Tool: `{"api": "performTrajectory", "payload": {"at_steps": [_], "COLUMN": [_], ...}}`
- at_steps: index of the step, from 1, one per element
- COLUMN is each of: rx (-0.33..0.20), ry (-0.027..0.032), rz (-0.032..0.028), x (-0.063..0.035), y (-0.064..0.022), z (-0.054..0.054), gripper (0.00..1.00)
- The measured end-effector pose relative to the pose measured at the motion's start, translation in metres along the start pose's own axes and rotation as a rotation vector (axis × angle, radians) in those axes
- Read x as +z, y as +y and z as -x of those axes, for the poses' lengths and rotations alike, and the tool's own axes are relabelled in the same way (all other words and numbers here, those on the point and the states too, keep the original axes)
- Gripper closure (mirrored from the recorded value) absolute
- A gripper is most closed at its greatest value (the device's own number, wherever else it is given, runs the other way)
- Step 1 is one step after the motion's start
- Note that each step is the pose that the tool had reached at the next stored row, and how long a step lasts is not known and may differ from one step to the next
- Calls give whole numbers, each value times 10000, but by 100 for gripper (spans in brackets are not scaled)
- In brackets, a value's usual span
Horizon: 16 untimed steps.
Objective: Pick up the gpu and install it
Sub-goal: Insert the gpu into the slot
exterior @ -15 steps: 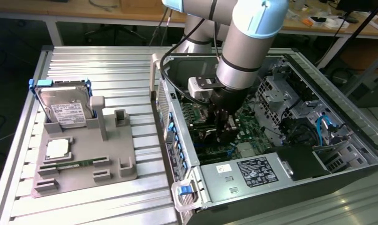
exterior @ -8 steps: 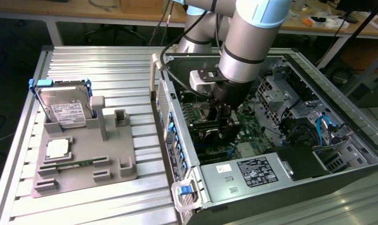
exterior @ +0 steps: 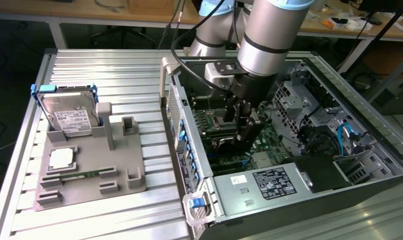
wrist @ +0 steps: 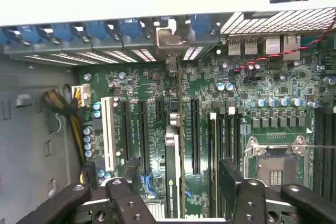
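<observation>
Your gripper (wrist: 176, 182) stood spread apart, black fingers (wrist: 129, 171) flanking the thin green gpu (wrist: 173, 156) standing edge-on against the motherboard (wrist: 252, 87).

The arm (exterior: 268, 30) is cut off above, and the hand (exterior: 241, 122) hides the motherboard (exterior: 208, 120) beneath it.

Green gpu (wrist: 172, 171) on edge, upright in motherboard (wrist: 210, 98) slot; bracket toward rear vents
</observation>
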State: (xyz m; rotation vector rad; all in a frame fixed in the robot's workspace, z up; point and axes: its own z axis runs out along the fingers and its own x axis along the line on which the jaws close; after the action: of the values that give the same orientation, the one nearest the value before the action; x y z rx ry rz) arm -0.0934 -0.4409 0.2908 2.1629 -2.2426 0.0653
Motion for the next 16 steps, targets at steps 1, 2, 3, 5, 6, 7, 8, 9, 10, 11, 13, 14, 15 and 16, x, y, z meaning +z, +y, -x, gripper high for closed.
{"api": "performTrajectory", "payload": {"at_steps": [1, 2, 3, 5, 6, 7, 8, 9, 10, 11, 13, 14, 15, 16], "rx": [0, 1, 1, 0, 1, 0, 0, 1, 0, 1, 1, 1, 0, 1], "ry": [3, 32, 36, 37, 37, 38, 38, 38, 38, 38, 38, 38, 38, 38], "rz": [-3, -4, -2, -2, -2, -2, -2, -2, -2, -2, -2, -2, -2, -2], "x": [0, 0, -1, -1, -2, -2, -2, -2, -2, -2, -2, -2, -2, -2], "y": [0, 0, 1, 1, 1, 0, 0, 0, 0, 1, 0, 1, 0, 1], "z": [1, 4, 4, 3, 4, 3, 4, 4, 3, 4, 3, 4, 3, 3], "gripper": [30, 31, 31, 38, 44, 56, 56, 62, 68, 74, 80, 86, 86, 89]}}
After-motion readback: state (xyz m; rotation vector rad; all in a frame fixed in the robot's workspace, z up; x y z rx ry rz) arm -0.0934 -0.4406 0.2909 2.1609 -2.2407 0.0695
